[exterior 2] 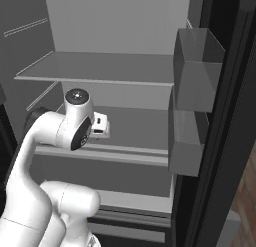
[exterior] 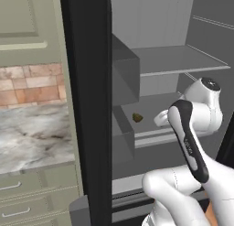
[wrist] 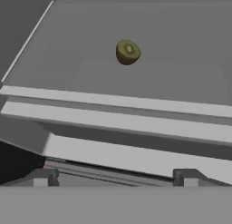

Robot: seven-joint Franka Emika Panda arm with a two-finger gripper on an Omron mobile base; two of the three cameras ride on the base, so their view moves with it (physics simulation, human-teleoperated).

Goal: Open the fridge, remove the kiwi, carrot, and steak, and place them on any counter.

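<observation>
The kiwi [wrist: 128,51], a small olive-brown roundish half with a paler green cut face, lies alone on the light grey middle shelf [wrist: 181,60] of the tall black fridge [exterior: 87,106], whose doors stand swung wide. In the hand view it sits at about twelve o'clock, well beyond the shelf's front lip, with its cut face turned up and toward the camera; it is too round to give a clear long axis. The left base view shows it [exterior: 137,117] as a dark speck at nine o'clock from the white arm's wrist, near the dark door bins [exterior: 125,78]; in the right base view the wrist stands before that part of the shelf. The two-finger gripper [wrist: 113,177] is released, its dark tips spread wide at the bottom of the hand view, grasping nothing and well short of the kiwi. The left base view alone gives the grey-white marbled stone counter [exterior: 32,133] at nine o'clock, over sage-green drawers [exterior: 27,193].
</observation>
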